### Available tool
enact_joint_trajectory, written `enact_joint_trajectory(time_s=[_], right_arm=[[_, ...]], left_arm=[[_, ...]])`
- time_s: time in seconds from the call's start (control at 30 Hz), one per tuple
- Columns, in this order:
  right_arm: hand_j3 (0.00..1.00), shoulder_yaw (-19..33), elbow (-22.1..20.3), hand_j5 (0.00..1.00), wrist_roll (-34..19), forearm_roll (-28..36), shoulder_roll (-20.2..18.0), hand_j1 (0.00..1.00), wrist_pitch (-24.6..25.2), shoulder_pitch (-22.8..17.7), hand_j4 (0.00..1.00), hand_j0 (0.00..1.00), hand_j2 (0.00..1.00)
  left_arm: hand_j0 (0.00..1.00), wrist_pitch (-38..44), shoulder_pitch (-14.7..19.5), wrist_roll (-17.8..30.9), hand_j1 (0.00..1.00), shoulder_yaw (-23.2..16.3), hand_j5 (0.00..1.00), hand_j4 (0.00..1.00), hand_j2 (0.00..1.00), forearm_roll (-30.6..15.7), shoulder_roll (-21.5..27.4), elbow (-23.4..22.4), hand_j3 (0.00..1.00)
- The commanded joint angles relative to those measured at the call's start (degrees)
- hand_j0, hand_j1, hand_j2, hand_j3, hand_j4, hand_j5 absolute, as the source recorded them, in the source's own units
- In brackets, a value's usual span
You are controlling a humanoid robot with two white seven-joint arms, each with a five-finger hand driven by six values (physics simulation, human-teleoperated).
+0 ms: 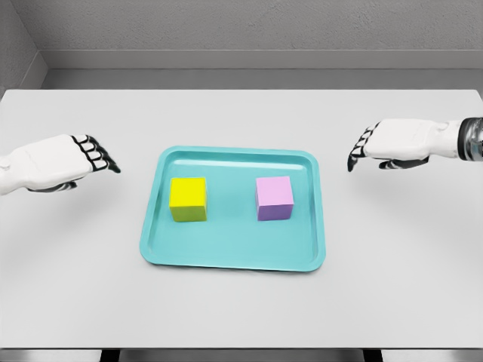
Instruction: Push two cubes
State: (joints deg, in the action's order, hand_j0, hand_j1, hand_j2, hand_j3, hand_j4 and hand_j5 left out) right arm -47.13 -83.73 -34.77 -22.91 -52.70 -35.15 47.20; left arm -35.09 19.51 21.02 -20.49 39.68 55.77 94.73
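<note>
yellow cube (188,198) at 9 o'clock and pink cube (274,197) at 3 on the tray (230,258), apart. both look light, rigid, likely to slide; push flat outer faces. left hand (56,161) and right hand (392,143) hover relaxed, empty.

A single head-mounted view looks down and forward over the light grey tabletop (241,317), moderately near, with the grey back wall (249,26) across the frame's top.

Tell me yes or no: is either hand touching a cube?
No. Both cubes, yellow and pink, sit in the tray, hands outside it.
</note>
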Motion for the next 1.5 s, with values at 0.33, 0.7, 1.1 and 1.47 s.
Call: enact_joint_trajectory(time_s=[0.33,0.7,1.1,1.47], right_arm=[[0.58,-0.07,4.01,0.58,-0.23,0.06,7.53,0.58,0.15,-1.93,0.58,0.58,0.58],[0.58,-0.07,1.46,0.58,-0.23,-0.12,8.93,0.58,0.15,-3.95,0.58,0.58,0.58],[0.58,-0.77,-1.09,0.58,-0.23,-0.47,9.11,0.58,0.15,-4.57,0.58,0.58,0.58],[0.58,-1.3,-1.0,0.58,-0.23,-1.35,11.48,0.58,0.15,-4.75,0.58,0.58,0.58]], left_arm=[[0.65,0.09,5.36,1.21,0.65,-9.57,0.65,0.65,0.65,1.45,-2.06,0.19,0.65],[0.65,0.09,8.0,2.09,0.65,-12.47,0.65,0.65,0.65,1.8,-4.17,0.28,0.65],[0.66,0.09,8.44,2.09,0.66,-13.35,0.66,0.66,0.66,1.63,-4.97,0.63,0.66],[0.66,0.09,8.44,3.41,0.66,-13.35,0.66,0.66,0.66,1.54,-6.64,1.07,0.66]])
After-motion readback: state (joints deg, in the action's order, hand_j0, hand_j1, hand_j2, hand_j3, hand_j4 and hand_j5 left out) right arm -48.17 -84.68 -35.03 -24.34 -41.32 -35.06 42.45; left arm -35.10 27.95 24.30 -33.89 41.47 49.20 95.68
